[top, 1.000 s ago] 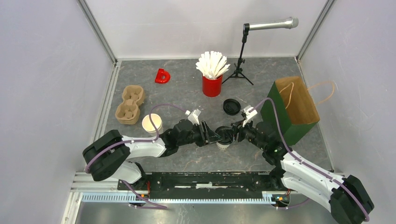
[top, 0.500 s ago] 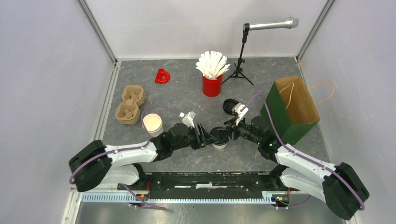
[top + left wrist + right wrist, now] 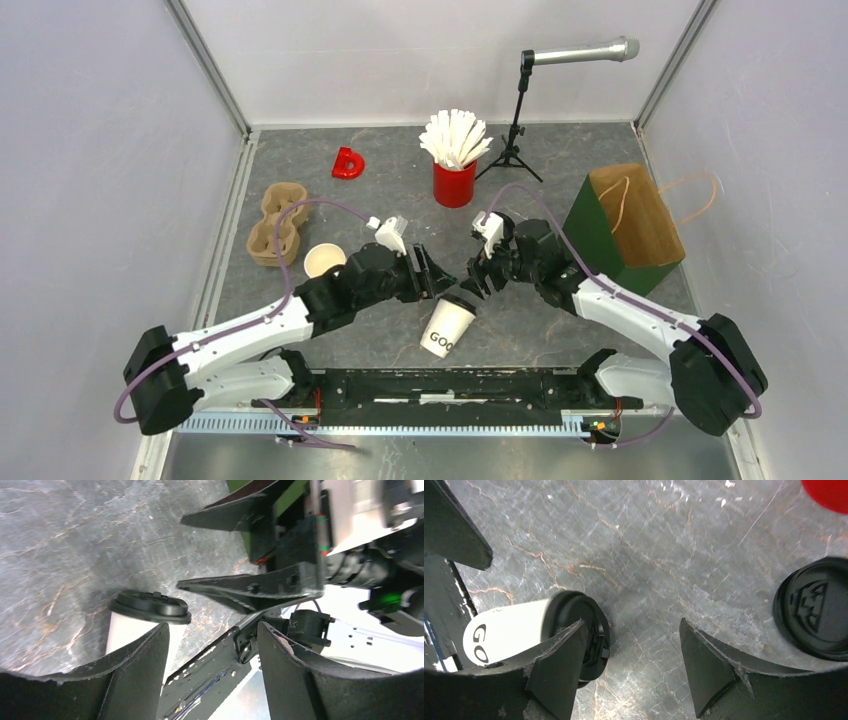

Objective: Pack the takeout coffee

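Lidded cup (image 3: pixel 447 325) lower centre, open cup (image 3: pixel 322 261) left, spare lid (image 3: pixel 816 615) loose, none in bag (image 3: pixel 640 225); left fingers (image 3: pixel 135 675), right fingers (image 3: pixel 554 675) released, empty.

The tabletop (image 3: pixel 400 205) is a grey, marble-patterned slab with rust-coloured veins, walled in on three sides. At far left lies a red D-shaped piece (image 3: pixel 348 163); nearer, by the left edge, rests a brown pulp carrier (image 3: pixel 278 224), and just beside it an open cup (image 3: pixel 324 260) stands upright. A red cup (image 3: pixel 454 184) of white sticks (image 3: pixel 455 137) stands at far centre, near a microphone stand (image 3: pixel 511 150) on its tripod. A green and brown paper bag (image 3: pixel 625 232) stands to the right. Near the front edge a lidded cup (image 3: pixel 445 328) appears to lie on its side, printing up. A loose lid (image 3: pixel 819 615) lies flat, well apart from it.
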